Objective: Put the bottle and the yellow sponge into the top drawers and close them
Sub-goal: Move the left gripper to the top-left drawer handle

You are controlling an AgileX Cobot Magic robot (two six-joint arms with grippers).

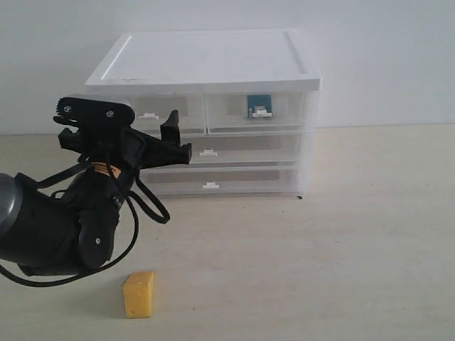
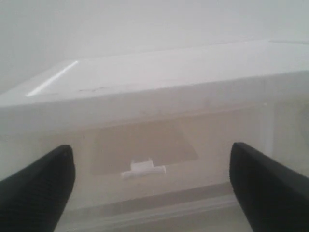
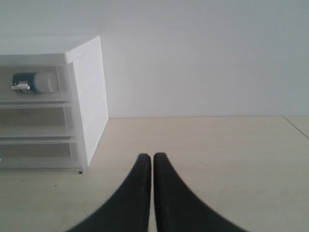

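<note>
Left tool (image 2: pixel 154 186) gapes wide, empty, facing the tab (image 2: pixel 143 167) of the left top drawer (image 2: pixel 145 145). Yellow sponge (image 1: pixel 138 293) sits on the surface (image 1: pixel 355 249): light, squashy foam, so pinch its flat sides. Bottle (image 1: pixel 260 106) lies inside the right top drawer (image 1: pixel 288 117); right tool (image 3: pixel 153 164) is pinched together, empty.

one white cabinet (image 1: pixel 206 60) stands on one desk (image 1: pixel 355 241). it has four drawers: two half-width top drawers (image 1: pixel 293 110) and two full-width drawers (image 1: pixel 249 149) below, carrying four white handle tabs (image 1: pixel 210 186) in all. one bottle (image 1: pixel 260 106) lies inside the cabinet, one yellow sponge (image 1: pixel 138 293) in front of it. two tools: left tool (image 1: pixel 176 138), right tool (image 3: pixel 153 164).
</note>
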